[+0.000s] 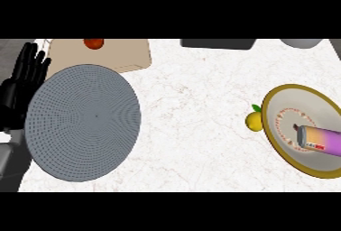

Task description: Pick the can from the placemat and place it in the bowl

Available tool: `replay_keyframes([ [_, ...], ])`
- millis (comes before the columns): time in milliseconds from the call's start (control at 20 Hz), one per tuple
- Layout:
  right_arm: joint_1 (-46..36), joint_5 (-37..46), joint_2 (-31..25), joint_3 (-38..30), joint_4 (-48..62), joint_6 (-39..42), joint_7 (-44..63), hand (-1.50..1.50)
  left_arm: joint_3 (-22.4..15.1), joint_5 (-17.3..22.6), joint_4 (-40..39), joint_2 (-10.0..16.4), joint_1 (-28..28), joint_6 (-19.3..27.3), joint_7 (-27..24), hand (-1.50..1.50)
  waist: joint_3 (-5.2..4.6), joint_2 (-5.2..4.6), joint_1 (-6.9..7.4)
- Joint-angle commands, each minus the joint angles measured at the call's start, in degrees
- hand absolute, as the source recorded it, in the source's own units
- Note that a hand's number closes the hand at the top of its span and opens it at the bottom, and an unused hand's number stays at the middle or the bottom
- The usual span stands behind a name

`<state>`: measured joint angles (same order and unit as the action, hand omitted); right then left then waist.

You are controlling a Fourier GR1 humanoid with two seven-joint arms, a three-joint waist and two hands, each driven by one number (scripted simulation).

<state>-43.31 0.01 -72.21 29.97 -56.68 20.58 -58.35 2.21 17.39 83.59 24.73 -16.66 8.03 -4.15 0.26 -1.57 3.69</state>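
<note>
Purple can lies on its side in the bowl at three o'clock. My left robot hand rests at nine o'clock, fingers straight and apart, holding nothing.

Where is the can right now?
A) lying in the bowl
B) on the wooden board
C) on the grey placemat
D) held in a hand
A: the can lies on its side inside the bowl, far from the placemat.
</note>
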Motion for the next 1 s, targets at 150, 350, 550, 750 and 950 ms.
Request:
replay_keyframes([
  [150,0.78,2.34,0.93,5.35,-1.05,8.66,-15.51,1.5,-0.41,-0.74,-1.59,-0.58,-1.5,0.77,1.35,0.0,-0.08,0.43,-1.24],
  [350,3.05,6.84,4.64,8.37,1.56,1.19,-15.98,1.5,1.41,-0.05,-1.37,1.44,-0.83,-0.68,1.5,0.0,-0.08,0.57,-1.02],
  [550,2.63,12.23,10.33,9.89,4.72,-5.78,-13.83,1.5,0.61,-0.43,1.82,-0.02,2.18,-0.16,1.47,0.0,-0.13,1.05,-1.1],
  [750,2.5,12.52,18.93,10.8,11.8,-4.73,-6.73,-1.5,-0.02,-2.04,1.98,-0.95,3.24,0.63,1.01,0.0,-0.16,0.9,-1.17],
  [950,2.88,11.57,21.66,12.79,14.03,-0.36,-7.87,-1.5,1.89,-1.04,-1.69,0.07,-1.08,-0.57,1.21,0.0,-0.17,0.63,-1.9],
])
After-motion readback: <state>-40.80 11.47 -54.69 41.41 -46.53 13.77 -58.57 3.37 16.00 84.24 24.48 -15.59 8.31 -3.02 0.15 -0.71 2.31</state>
